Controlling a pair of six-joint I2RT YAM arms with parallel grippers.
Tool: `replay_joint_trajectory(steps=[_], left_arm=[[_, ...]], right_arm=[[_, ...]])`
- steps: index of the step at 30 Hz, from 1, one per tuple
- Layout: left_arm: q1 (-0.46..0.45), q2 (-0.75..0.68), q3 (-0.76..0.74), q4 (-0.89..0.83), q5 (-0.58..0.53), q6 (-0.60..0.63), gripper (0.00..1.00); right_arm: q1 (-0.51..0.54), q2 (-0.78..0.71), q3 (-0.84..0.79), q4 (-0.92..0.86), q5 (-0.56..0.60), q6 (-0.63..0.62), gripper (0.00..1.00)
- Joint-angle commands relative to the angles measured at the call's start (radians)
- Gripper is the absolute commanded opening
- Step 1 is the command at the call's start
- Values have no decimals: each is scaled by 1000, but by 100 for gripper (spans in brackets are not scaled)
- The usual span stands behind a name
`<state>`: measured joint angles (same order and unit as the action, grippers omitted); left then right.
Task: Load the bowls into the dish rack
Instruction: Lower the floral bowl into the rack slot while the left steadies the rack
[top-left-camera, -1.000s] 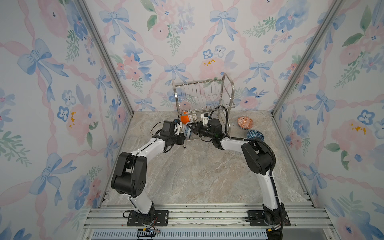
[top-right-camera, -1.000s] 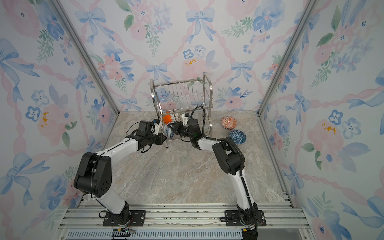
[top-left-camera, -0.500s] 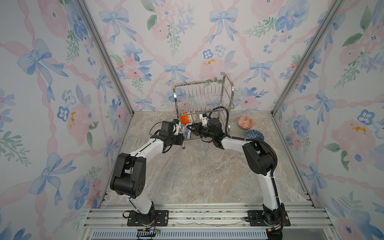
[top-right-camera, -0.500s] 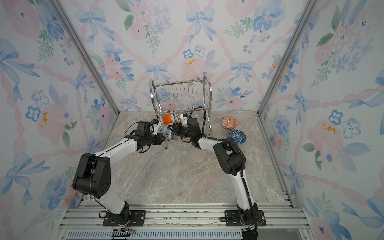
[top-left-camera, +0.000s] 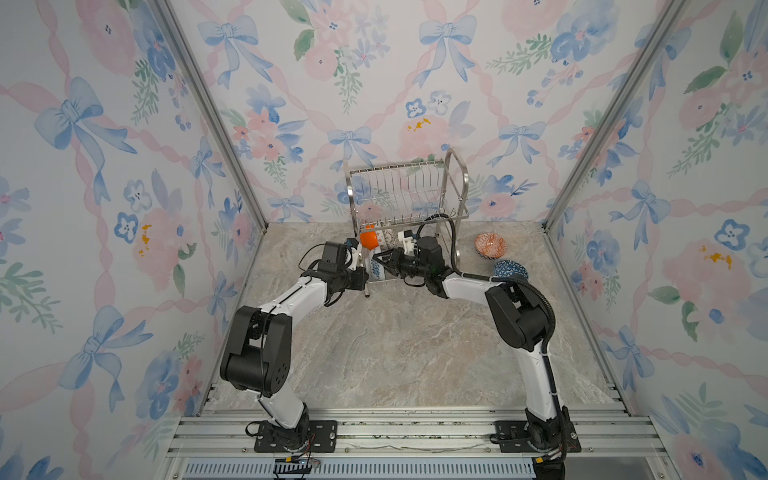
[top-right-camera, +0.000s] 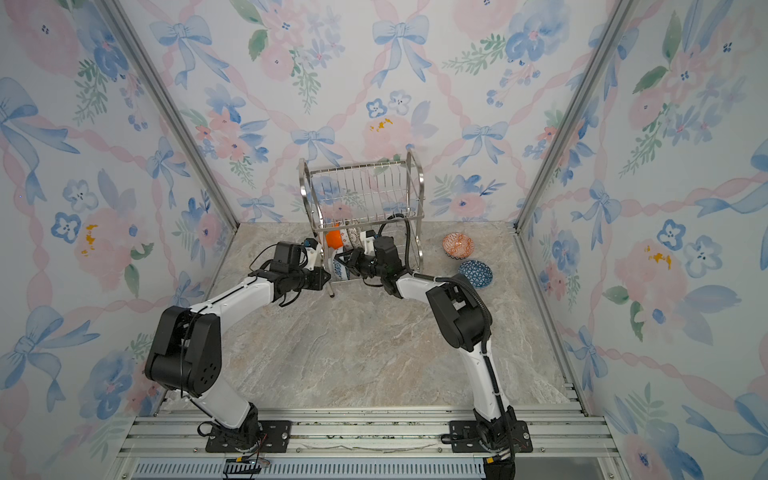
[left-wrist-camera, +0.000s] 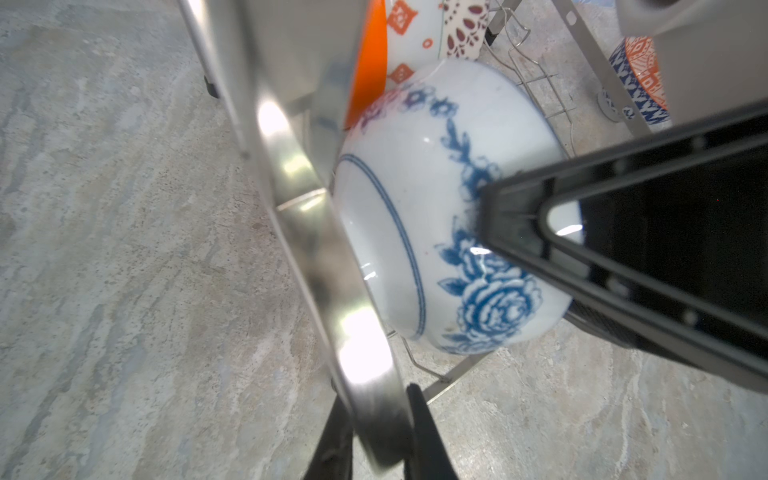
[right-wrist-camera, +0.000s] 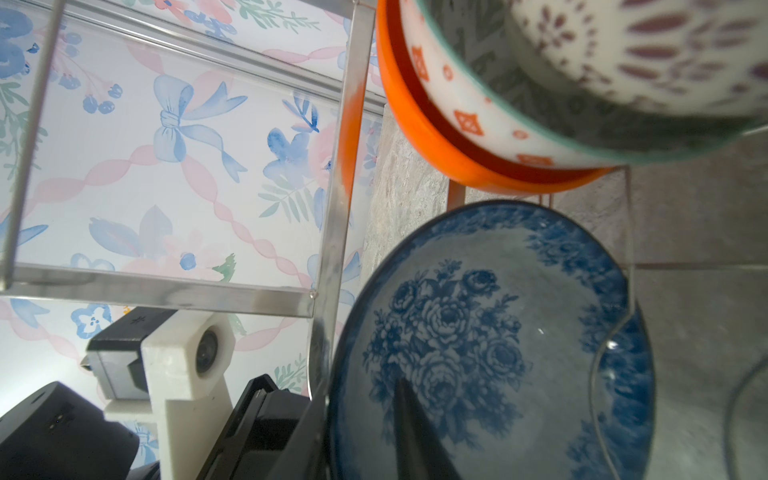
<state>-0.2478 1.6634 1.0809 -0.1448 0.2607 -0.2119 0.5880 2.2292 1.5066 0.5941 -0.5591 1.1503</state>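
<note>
Left hand (left-wrist-camera: 376, 424) clamped the dish rack (top-left-camera: 407, 195); right hand (top-left-camera: 383, 262) straddled the blue-white floral bowl (left-wrist-camera: 415, 208), grip unclear. Slotting step, seemingly; next needed a clean release.

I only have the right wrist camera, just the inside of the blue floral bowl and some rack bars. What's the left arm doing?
Observer: The left gripper has its jaws closed on the dish rack, on its steel side frame.
Operator: How many bowls are outside the rack?
Observer: Two, on the table, right of the rack in both top views: the orange-red-white patterned bowl and the dark-blue triangle-patterned bowl.
Operator: Which way does the floral bowl's foot face?
Observer: In the left wrist view the blue-white floral bowl stands on edge, foot toward the clamped frame.
</note>
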Motion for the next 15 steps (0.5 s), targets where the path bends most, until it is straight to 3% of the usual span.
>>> replay_joint_trajectory(steps=[1, 15], left_arm=[[11, -14, -30, -106, 76, -46, 0], [11, -12, -30, -105, 72, -46, 0]], right_arm=[[-11, -52, 12, -2, -13, -14, 29], [-19, -144, -66, 24, 27, -13, 34]])
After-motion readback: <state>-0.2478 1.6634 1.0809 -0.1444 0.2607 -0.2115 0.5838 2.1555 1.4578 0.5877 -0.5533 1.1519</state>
